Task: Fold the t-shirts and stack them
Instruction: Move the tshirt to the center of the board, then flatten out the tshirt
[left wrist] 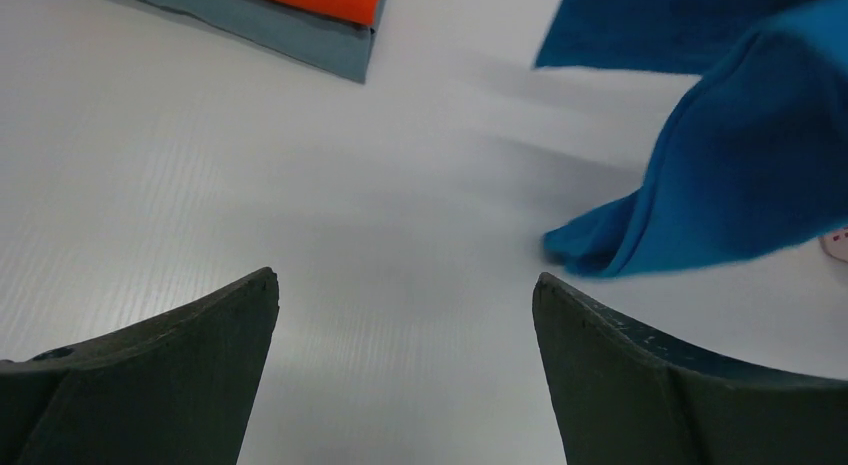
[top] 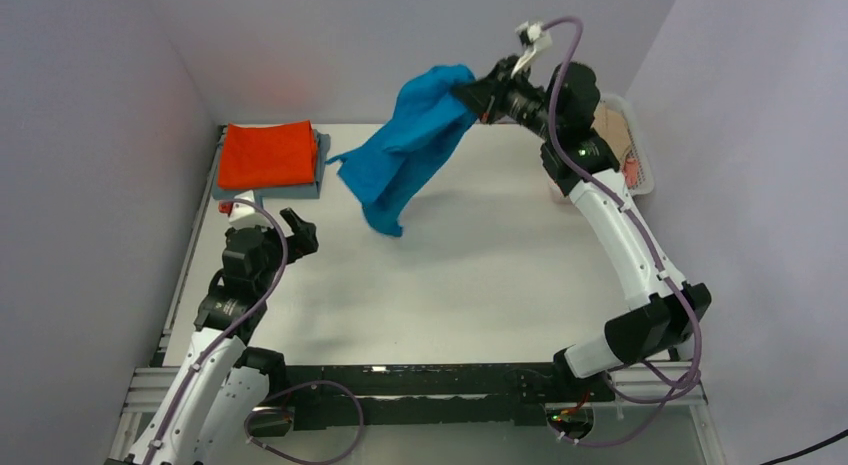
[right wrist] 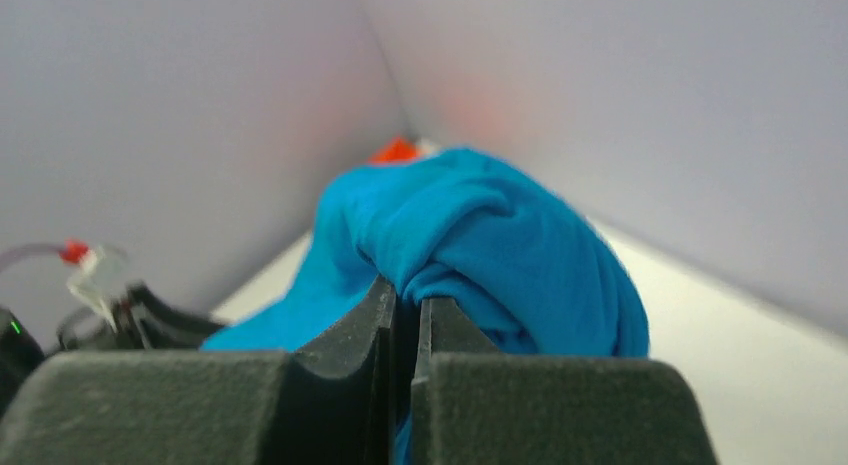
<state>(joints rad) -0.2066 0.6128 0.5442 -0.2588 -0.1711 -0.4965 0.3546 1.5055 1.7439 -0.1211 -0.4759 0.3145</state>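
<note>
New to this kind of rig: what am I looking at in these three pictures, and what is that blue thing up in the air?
Two robot arms are bolted to a white table's near edge. The wide picture looks down from above and behind them; the other two come from a camera on each wrist, so the dark wedges are that arm's own fingers. The right gripper is shut on a teal-blue t-shirt, held up, its lower end hanging toward the table. The left gripper is open and empty. At far left a folded orange t-shirt lies on a grey t-shirt. A white basket sits far right.
</note>
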